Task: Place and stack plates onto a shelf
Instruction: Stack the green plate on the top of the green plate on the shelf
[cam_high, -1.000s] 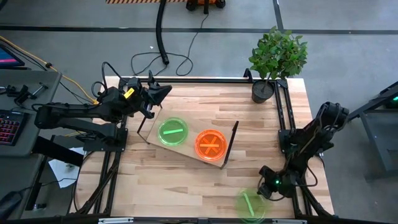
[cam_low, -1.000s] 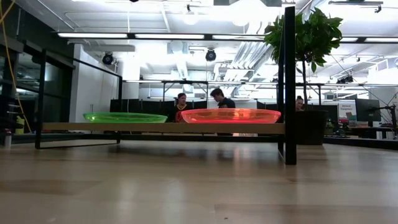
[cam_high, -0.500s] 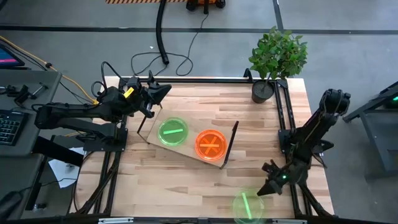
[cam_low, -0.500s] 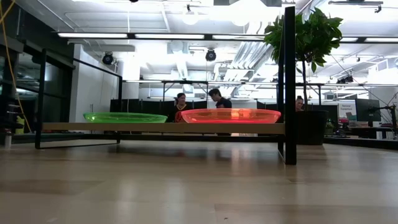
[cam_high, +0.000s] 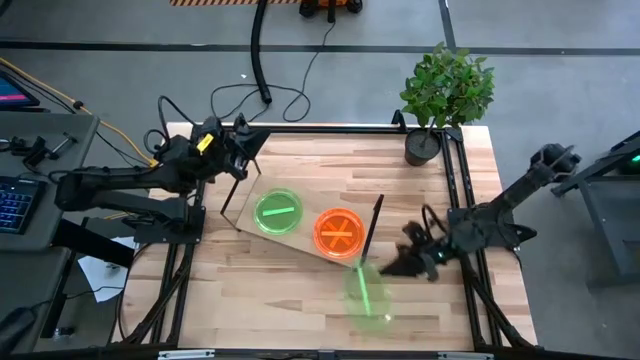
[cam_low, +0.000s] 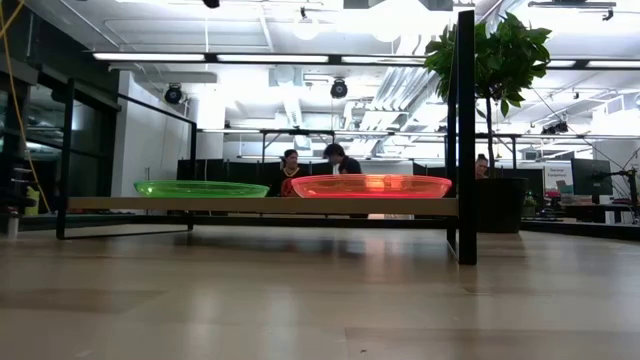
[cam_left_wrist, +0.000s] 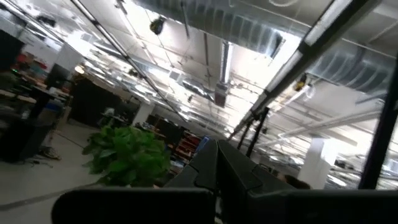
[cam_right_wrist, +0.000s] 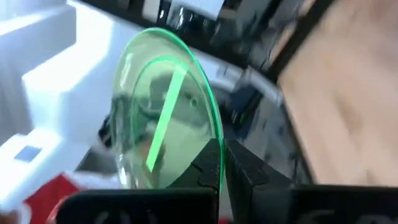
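The shelf (cam_high: 304, 224) lies slantwise mid-table, with a green plate (cam_high: 277, 212) and an orange plate (cam_high: 339, 231) lying flat on its board. The low view shows the same green plate (cam_low: 200, 188) and orange plate (cam_low: 370, 185) on the shelf (cam_low: 260, 205). My right gripper (cam_high: 387, 269) is just off the shelf's right end, toward the table's near side. It is shut on a second green plate (cam_high: 368, 293), which also shows in the right wrist view (cam_right_wrist: 161, 130). My left gripper (cam_high: 262, 140) is shut and empty at the far left, beyond the shelf's left end. My right gripper pinches the green plate's rim (cam_right_wrist: 210, 144) between its two fingers, one on each face. The fingers come about level from the table's right side. The plate is lifted clear of the table and tilted, sticking out beyond the fingertips toward the table's near-left.
A potted plant (cam_high: 445, 95) stands at the table's far right corner. Black frame rails (cam_high: 462, 200) run along the table's right edge. People show in the room beyond the table (cam_low: 340, 160). Bare tabletop lies on the near side of the shelf (cam_high: 270, 300).
My right gripper has gone from the table's near right corner toward the left and far side, up to the shelf's right end, carrying the green plate. The plate has come along from the near edge and has tipped more on edge. My left gripper has shifted slightly.
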